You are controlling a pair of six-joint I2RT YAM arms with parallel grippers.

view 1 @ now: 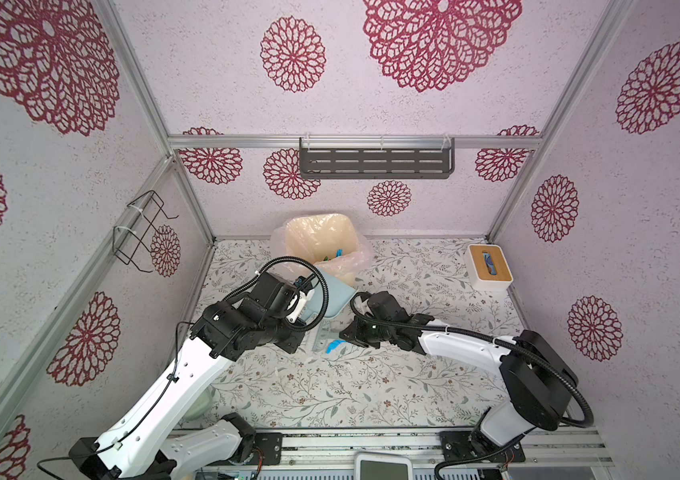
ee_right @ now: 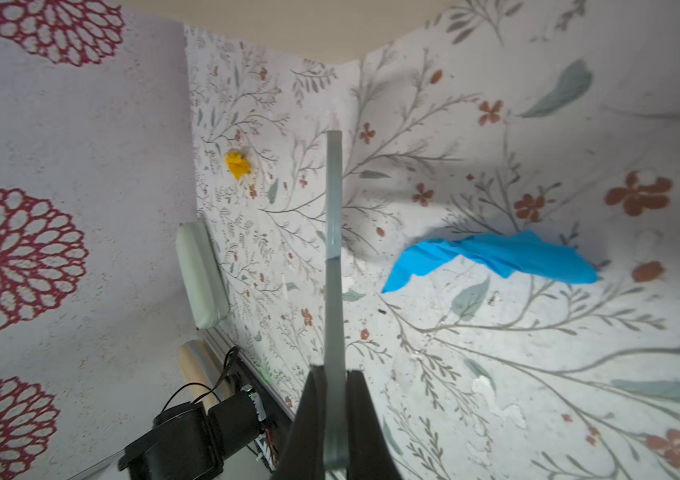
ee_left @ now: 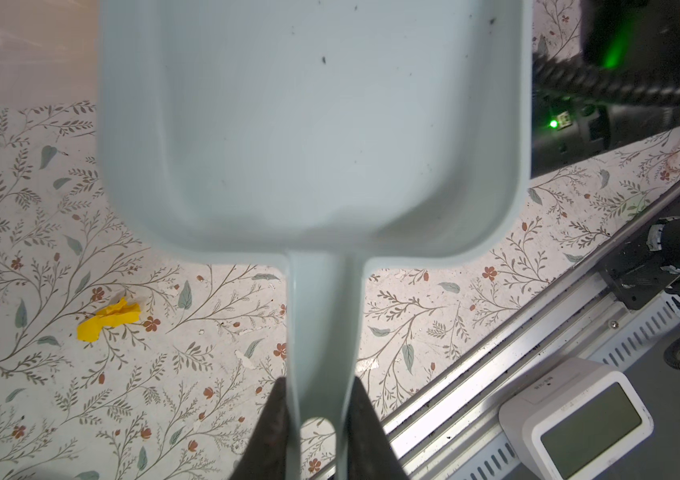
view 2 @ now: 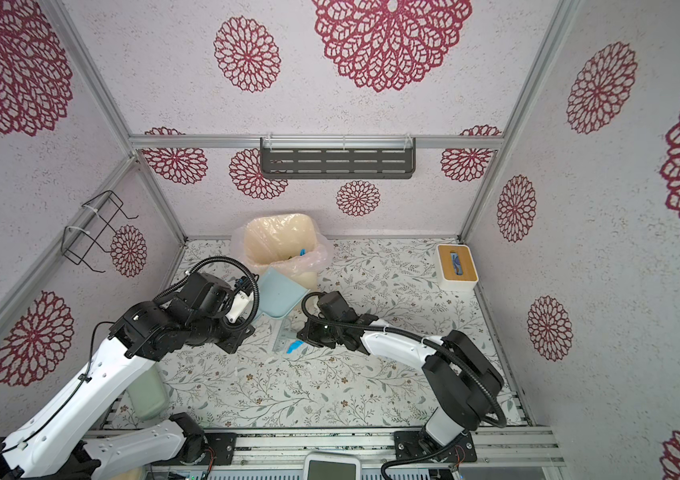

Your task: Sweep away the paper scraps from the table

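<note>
My left gripper (ee_left: 317, 382) is shut on the handle of a pale blue dustpan (ee_left: 313, 124), which is empty and held up beside the bin in both top views (view 1: 336, 299). My right gripper (ee_right: 336, 372) is shut on a clear brush whose edge rests on the table (view 1: 371, 386). Of the paper scraps, a blue scrap (ee_right: 492, 259) lies next to the brush's head, also seen in a top view as the blue scrap (view 1: 335, 345). A yellow scrap (ee_left: 107, 319) lies further left on the table; the left arm hides it in both top views.
A cream bin (view 1: 321, 241) lined with a plastic bag stands at the back centre, with coloured bits inside. A white tissue box (view 1: 489, 264) with a wooden lid sits back right. A pale green object (view 1: 201, 401) lies at the front left. A white timer (view 1: 384, 467) sits beyond the front rail.
</note>
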